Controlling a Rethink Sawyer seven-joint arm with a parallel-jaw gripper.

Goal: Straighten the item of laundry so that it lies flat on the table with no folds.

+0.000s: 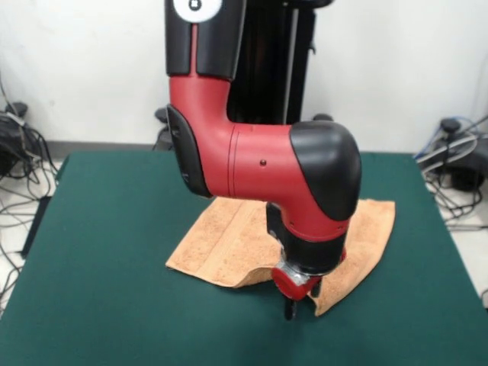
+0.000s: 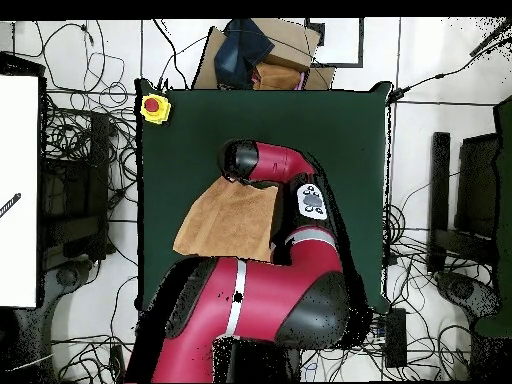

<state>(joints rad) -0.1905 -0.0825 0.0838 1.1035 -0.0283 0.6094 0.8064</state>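
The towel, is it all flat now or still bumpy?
Still bumpy. In the front view the towel has its near edge lifted into a hump beside the gripper, not lying flat on the table.

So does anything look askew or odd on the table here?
Yes: the peach-orange terry-cloth towel is not flat. Its near edge lifts into a raised fold by the red and black arm's gripper, and it lies skewed on the dark green felt-topped table.
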